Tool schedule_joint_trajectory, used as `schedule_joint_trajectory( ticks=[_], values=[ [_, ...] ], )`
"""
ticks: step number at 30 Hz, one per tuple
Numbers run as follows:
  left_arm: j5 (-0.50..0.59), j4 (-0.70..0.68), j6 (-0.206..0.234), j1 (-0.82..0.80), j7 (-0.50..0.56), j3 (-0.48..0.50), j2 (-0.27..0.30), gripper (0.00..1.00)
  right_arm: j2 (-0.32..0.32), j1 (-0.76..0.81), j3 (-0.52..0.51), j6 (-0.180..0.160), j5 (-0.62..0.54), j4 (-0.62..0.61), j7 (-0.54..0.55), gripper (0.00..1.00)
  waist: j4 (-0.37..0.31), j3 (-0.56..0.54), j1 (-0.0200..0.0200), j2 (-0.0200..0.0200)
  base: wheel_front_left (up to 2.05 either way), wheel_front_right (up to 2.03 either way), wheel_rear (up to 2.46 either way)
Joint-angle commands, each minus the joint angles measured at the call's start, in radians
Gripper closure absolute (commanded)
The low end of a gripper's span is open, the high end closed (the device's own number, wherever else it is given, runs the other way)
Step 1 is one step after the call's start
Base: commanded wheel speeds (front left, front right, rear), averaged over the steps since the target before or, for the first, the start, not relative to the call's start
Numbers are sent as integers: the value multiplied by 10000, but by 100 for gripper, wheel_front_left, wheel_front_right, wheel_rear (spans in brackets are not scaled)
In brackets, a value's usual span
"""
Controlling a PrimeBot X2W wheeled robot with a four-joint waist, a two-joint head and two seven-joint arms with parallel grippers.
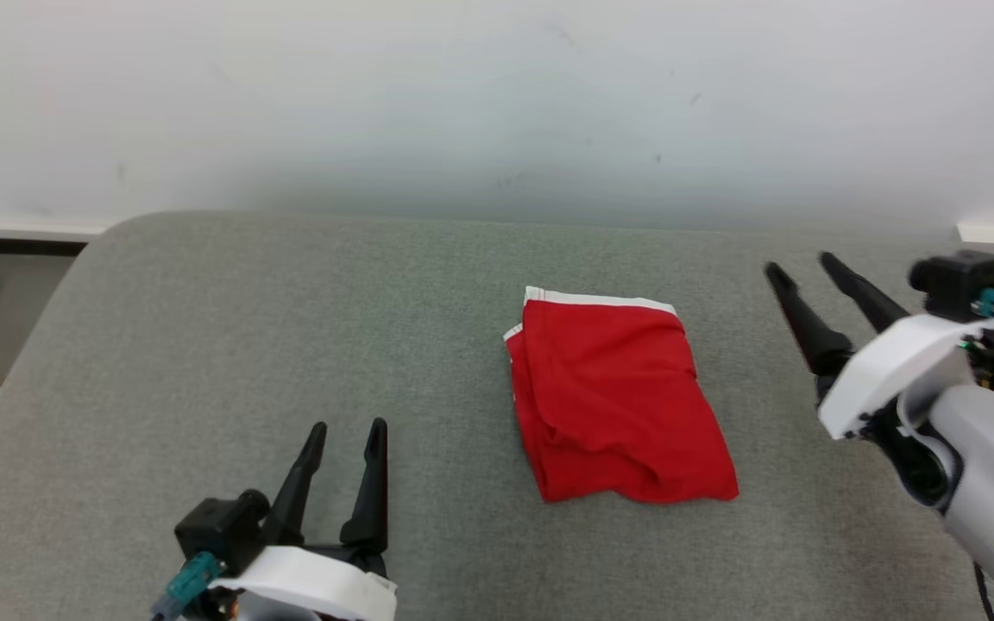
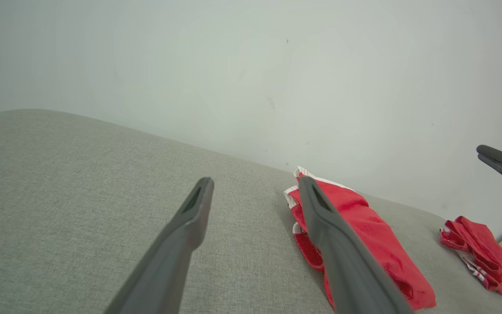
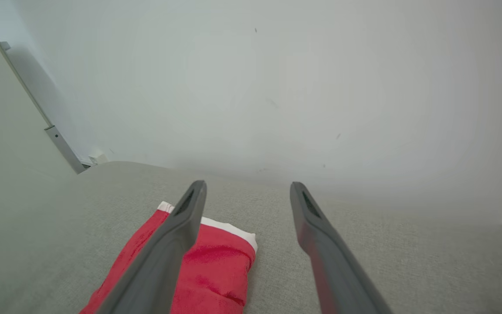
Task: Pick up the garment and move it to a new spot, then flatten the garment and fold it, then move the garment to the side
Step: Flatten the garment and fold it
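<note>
Left jaws, right jaws open; folded garment between, touching neither.

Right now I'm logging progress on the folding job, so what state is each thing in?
red garment: folded into a compact rectangle, lying on the grey cushion, not held.
second red garment: folded in a layered bundle, lying far to the right.
left gripper: open, empty, clear of the cloth.
right gripper: open, empty, to the right of the folded garment.
</note>
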Motion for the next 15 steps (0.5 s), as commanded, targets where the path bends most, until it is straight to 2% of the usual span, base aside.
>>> schedule_joint_trajectory(
  ticks=[1, 5, 8, 11, 15],
  values=[
    [56, -58, -11, 154, 5, 1, 41, 0, -85, 195, -283, 0, -194, 94, -77, 0, -100, -85, 0, 0, 0, 0, 0],
    [259, -396, -10, 173, 5, 147, 41, 0, -412, 1027, -2709, -1, -1441, -179, -60, 0, -206, -105, 0, 0, 0, 0, 0],
    [516, -621, 84, 304, 5, 433, 41, 0, -369, 2188, -4831, -1, -2872, -985, -65, 0, -362, -160, 0, 0, 0, 0, 0],
    [806, -785, 145, 426, 5, 748, 41, 0, -54, 3581, -6626, -1, -4346, -2036, -67, 0, -580, -185, 0, 0, 0, 0, 0],
    [1200, -909, 120, 578, 5, 1229, 41, 0, 609, 5301, -8092, -1, -5916, -3515, -68, 0, -879, -201, 0, 0, 0, 0, 0]
  ],
)
